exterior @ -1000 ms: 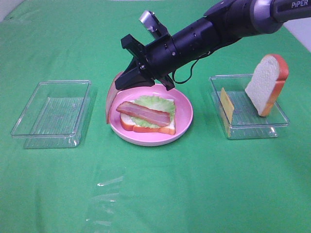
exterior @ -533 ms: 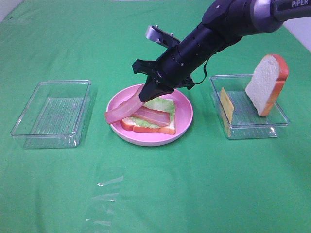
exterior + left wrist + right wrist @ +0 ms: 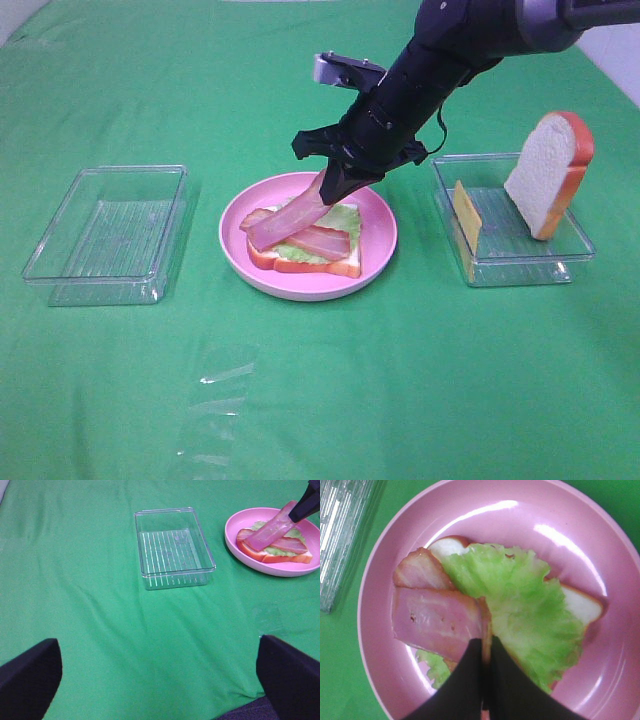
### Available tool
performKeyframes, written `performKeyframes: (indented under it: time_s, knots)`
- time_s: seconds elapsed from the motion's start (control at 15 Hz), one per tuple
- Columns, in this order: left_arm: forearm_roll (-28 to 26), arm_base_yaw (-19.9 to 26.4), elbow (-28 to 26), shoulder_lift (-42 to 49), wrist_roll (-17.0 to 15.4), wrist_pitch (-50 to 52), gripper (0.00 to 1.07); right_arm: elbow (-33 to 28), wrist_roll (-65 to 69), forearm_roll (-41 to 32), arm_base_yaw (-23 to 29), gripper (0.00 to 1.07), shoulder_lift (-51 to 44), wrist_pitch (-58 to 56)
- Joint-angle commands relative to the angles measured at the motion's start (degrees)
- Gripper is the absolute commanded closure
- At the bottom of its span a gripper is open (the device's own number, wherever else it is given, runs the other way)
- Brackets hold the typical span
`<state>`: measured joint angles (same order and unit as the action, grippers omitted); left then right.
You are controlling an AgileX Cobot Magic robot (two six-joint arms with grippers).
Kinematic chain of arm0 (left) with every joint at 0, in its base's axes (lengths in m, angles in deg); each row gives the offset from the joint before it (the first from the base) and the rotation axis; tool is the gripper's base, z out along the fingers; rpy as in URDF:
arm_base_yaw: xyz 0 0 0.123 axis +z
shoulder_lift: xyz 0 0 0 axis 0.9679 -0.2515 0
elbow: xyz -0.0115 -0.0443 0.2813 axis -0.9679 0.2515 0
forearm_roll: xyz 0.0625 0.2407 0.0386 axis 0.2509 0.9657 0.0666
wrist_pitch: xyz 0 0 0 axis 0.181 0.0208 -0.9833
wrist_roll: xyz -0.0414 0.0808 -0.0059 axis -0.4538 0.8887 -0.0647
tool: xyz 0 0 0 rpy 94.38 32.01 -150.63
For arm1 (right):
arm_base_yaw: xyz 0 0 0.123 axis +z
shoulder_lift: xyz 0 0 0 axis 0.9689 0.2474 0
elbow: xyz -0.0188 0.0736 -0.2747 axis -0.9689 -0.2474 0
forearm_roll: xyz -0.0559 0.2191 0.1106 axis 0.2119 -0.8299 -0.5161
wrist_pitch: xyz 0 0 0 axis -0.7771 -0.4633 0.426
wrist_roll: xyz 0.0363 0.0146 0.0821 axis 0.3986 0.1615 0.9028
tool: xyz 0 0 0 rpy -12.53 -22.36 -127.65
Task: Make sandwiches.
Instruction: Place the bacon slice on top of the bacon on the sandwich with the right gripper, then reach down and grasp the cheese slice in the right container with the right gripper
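The right pincer [image 3: 335, 188] is clamped on 1 end of a bacon strip [image 3: 288, 224]. The strip's free end rests across the half-built sandwich [image 3: 310, 262] on the pink plate [image 3: 383, 240], which so far has 1 bottom slice, lettuce [image 3: 345, 214] and 1 flat strip. Laying this 2nd strip is the step in hand. Next, I judge, the pincer should release it flat, then fetch the cheese slice [image 3: 466, 216] and the top bread [image 3: 548, 172] from the right tray [image 3: 520, 272]. The left pincer [image 3: 160, 677] hangs wide open and empty over the desk [image 3: 400, 380].
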<state>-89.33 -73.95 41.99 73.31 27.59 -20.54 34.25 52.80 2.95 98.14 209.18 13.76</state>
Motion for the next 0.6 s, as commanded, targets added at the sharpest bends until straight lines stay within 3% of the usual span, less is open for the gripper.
performKeyframes:
  time_s: [0.07,0.2,0.6]
  knots:
    - [-0.2,-0.4,0.1,1.1,-0.6,0.9,0.09,0.3,0.2,0.3,-0.2,0.76,0.3,0.2]
    - [-0.2,-0.4,0.1,1.1,-0.6,0.9,0.09,0.3,1.3,1.1,-0.2,0.12,-0.1,0.1]
    - [-0.2,-0.4,0.1,1.1,-0.6,0.9,0.09,0.3,2.1,5.4,-0.2,0.09,-7.7,-4.4]
